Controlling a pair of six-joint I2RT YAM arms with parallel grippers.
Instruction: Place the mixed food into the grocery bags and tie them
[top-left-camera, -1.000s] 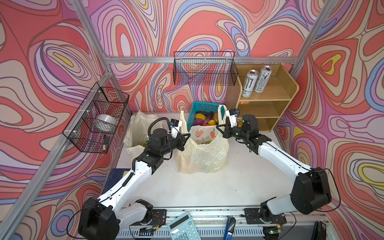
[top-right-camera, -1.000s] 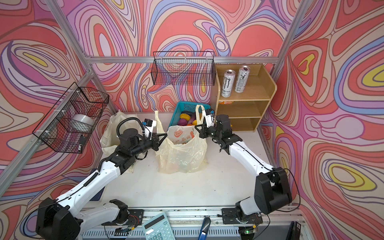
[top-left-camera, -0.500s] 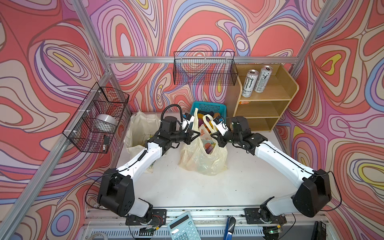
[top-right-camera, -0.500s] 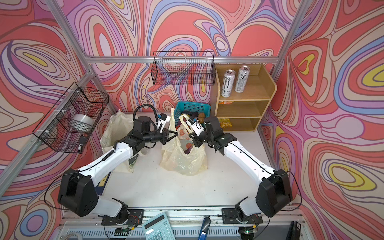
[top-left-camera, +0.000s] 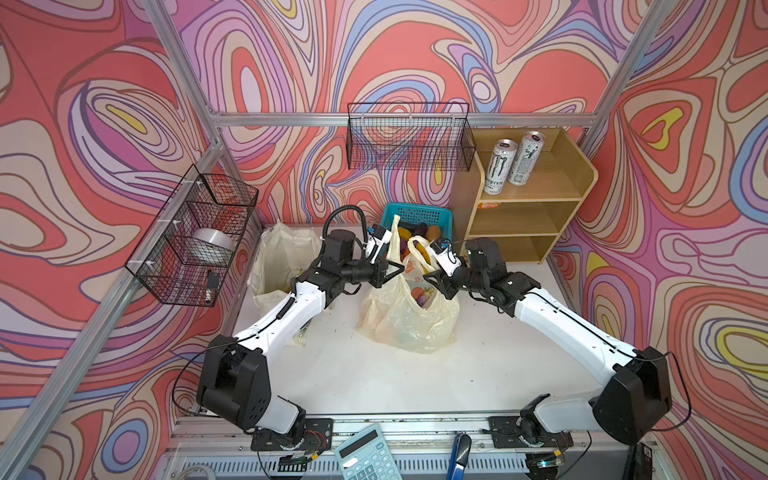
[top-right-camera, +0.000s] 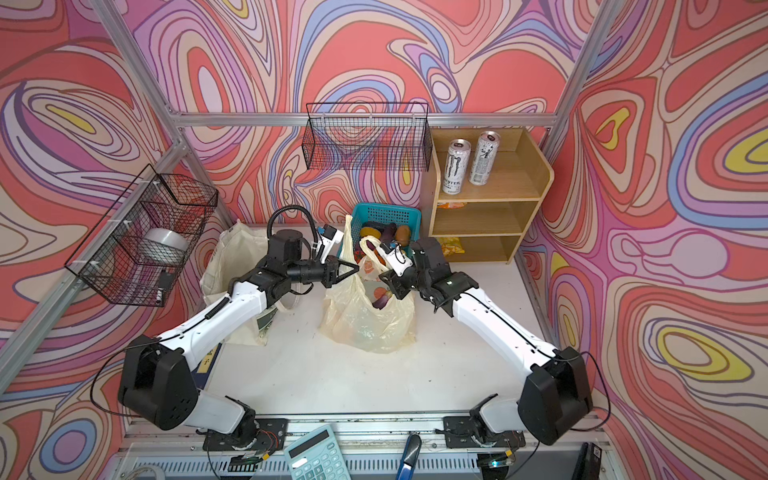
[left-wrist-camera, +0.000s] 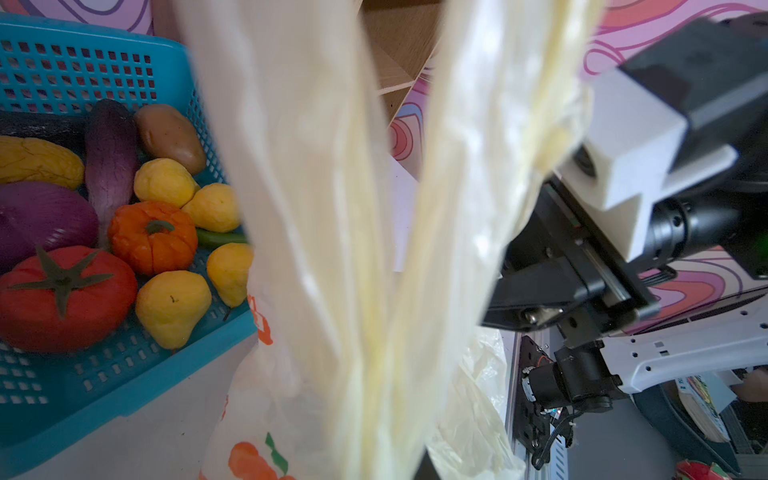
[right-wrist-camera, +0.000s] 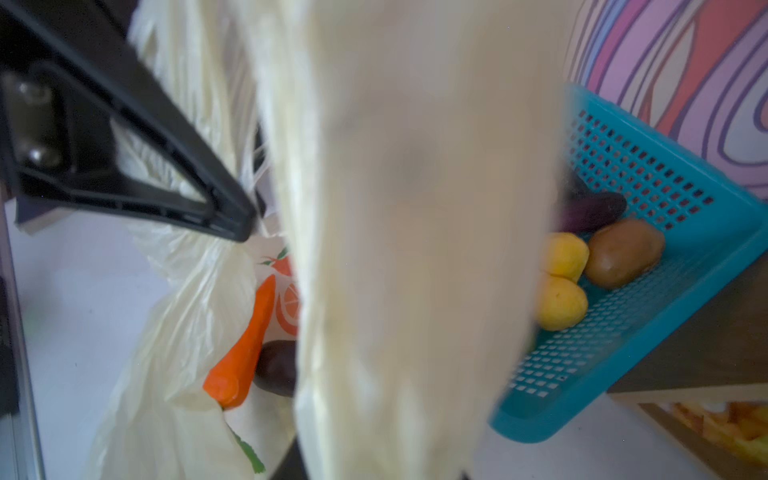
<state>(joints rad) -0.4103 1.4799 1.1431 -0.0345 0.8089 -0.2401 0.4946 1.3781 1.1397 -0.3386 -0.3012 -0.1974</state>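
The pale-yellow plastic grocery bag (top-left-camera: 409, 316) (top-right-camera: 365, 316) stands mid-table. An orange carrot (right-wrist-camera: 245, 345) and a dark eggplant (right-wrist-camera: 276, 365) lie inside it. My left gripper (top-left-camera: 397, 270) (left-wrist-camera: 419, 469) is shut on one bunched handle above the bag. My right gripper (top-left-camera: 432, 280) (right-wrist-camera: 376, 469) faces it closely, jaws apart, with the other handle (right-wrist-camera: 415, 208) draped between them. The cream canvas tote (top-left-camera: 282, 266) stands at the left. More mixed food fills the teal basket (left-wrist-camera: 124, 374): a tomato (left-wrist-camera: 62, 295), lemons (left-wrist-camera: 172, 303), an eggplant (left-wrist-camera: 110, 153) and a potato (left-wrist-camera: 170, 137).
A wooden shelf (top-left-camera: 528, 208) at the back right carries two cans (top-left-camera: 500, 166) and a snack packet (top-right-camera: 451, 245) on its lowest level. Wire baskets hang on the back wall (top-left-camera: 409, 137) and the left wall (top-left-camera: 195, 237). A calculator (top-left-camera: 365, 455) lies at the front rail.
Both grippers have drawn together over the plastic bag, pulling its two handles inward and narrowing its mouth. The right gripper's jaws have come apart.
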